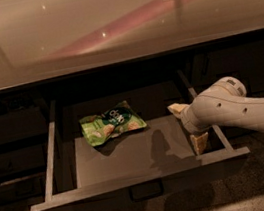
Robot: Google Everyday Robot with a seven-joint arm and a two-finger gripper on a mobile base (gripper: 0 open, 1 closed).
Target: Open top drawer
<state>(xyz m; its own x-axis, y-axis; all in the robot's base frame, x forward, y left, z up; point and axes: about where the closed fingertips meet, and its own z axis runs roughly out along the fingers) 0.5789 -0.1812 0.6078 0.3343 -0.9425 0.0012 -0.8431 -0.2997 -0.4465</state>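
The top drawer [126, 159] stands pulled out under the counter. It is a flat grey tray with thin side rails, and its small dark loop handle [146, 190] sits at the centre of the front. My gripper [188, 126] is over the drawer's right rail, on the end of the white arm [244, 108] that comes in from the right. Its two beige fingertips [176, 109] stand apart with nothing between them. It is not touching the handle.
A green snack bag [112, 123] lies in the drawer, back left of centre. A glossy light countertop [108, 25] runs above. Dark, shallower drawer fronts [10, 164] sit to the left. Dark floor lies in front of the drawer.
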